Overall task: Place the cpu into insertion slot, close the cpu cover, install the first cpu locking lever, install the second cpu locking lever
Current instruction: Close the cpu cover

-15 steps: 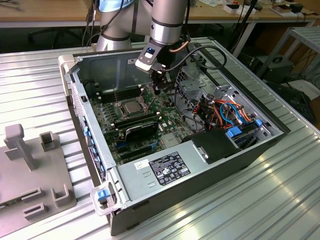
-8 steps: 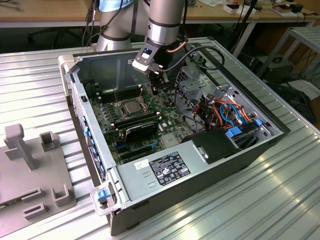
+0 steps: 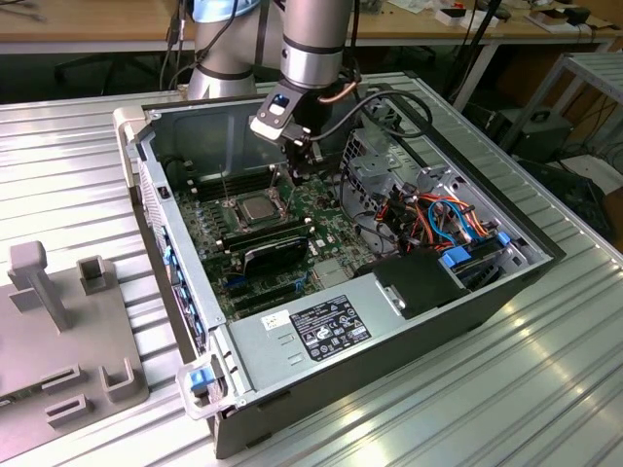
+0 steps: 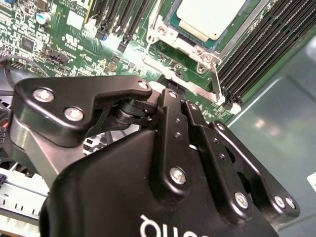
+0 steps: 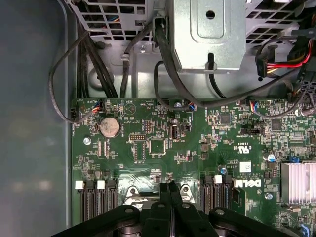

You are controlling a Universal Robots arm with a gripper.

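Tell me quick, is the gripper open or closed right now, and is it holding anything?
Black two-finger gripper: closed tight, nothing visibly held.

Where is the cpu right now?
The cpu sits in the insertion slot on the green motherboard, just toward the exterior view's left of the tool, with memory slots on either side.
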